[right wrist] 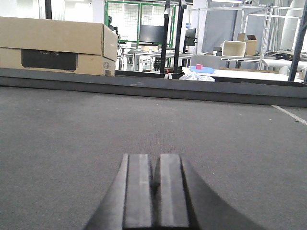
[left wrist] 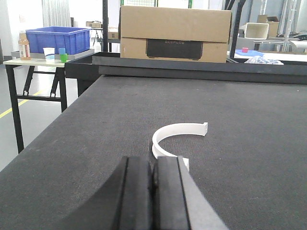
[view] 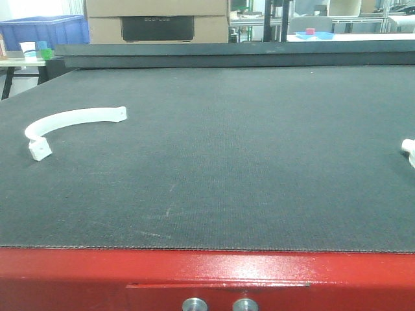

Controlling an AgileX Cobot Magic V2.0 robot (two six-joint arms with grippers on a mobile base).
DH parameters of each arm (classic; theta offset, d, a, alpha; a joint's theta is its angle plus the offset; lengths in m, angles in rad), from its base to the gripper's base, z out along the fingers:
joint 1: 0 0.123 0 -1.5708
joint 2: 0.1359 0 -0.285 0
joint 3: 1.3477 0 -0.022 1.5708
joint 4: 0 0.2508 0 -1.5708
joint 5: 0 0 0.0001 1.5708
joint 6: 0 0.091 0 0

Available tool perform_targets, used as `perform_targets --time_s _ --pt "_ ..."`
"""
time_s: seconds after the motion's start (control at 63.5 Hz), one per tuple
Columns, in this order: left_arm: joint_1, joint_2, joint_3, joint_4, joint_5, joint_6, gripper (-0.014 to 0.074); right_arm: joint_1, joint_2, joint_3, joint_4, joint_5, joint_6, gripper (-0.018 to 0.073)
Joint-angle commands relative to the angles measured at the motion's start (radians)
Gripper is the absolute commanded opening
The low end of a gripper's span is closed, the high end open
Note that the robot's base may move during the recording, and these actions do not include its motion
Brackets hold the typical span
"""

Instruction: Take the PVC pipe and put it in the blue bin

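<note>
A white curved PVC pipe piece (view: 68, 123) lies on the dark table mat at the left; it also shows in the left wrist view (left wrist: 173, 136), just beyond my fingertips. My left gripper (left wrist: 153, 165) is shut and empty, low over the mat, with the near end of the pipe just behind its right finger. My right gripper (right wrist: 154, 163) is shut and empty over bare mat. A blue bin (view: 45, 30) stands on a side table at the far left, also in the left wrist view (left wrist: 57, 39). Neither gripper shows in the front view.
A small white object (view: 408, 148) lies at the mat's right edge. A cardboard box (view: 157, 21) stands behind the table's raised back rail (view: 233, 52). Cups and a bottle (left wrist: 24, 46) stand beside the bin. The red table front (view: 207, 278) is nearest.
</note>
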Motion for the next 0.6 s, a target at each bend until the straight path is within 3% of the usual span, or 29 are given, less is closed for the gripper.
perform_targets --time_s 0.0,0.378,0.583 --pt "0.0 -0.003 -0.002 0.004 -0.012 -0.008 -0.0111 -0.001 -0.003 0.0 -0.002 -0.024 -0.001 -0.0162" --pt "0.0 -0.003 -0.002 0.004 -0.012 -0.008 -0.0111 -0.001 -0.003 0.0 -0.002 -0.031 -0.001 -0.0162" --pt "0.0 -0.003 -0.002 0.004 -0.012 -0.008 -0.0111 -0.001 -0.003 0.0 -0.002 -0.224 -0.001 -0.0162"
